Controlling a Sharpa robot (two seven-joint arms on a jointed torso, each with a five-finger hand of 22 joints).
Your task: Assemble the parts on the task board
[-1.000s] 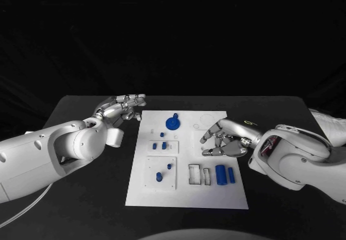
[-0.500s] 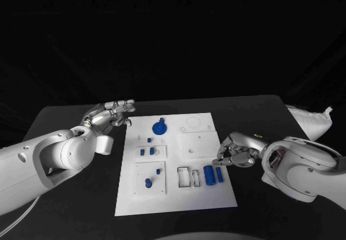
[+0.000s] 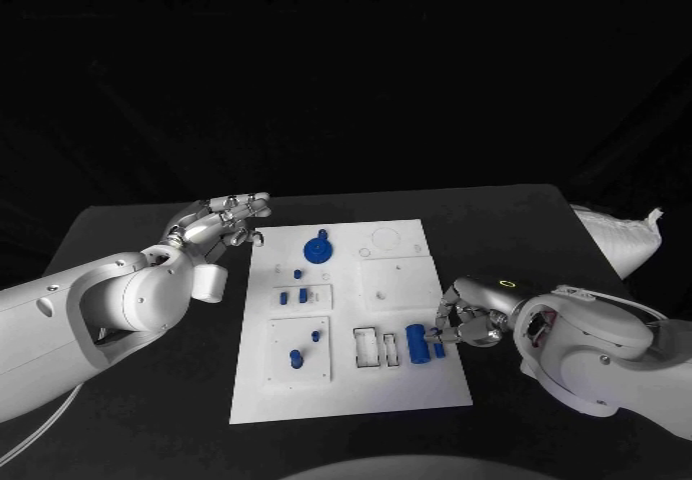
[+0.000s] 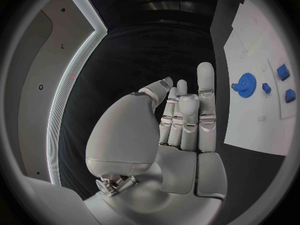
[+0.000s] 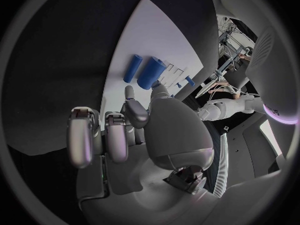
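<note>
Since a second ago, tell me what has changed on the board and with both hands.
The right hand has drawn back from the middle of the task board toward the robot, down to the two blue cylinders near its right edge, fingers curled close beside them; whether they touch is unclear. The left hand stays raised off the far left corner, holding nothing. The blue parts lie as before.

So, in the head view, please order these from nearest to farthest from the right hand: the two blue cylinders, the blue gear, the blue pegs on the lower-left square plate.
1. Blue cylinders, beside the right hand.
2. Blue pegs, across the board, near-left.
3. Blue gear, far end.
</note>
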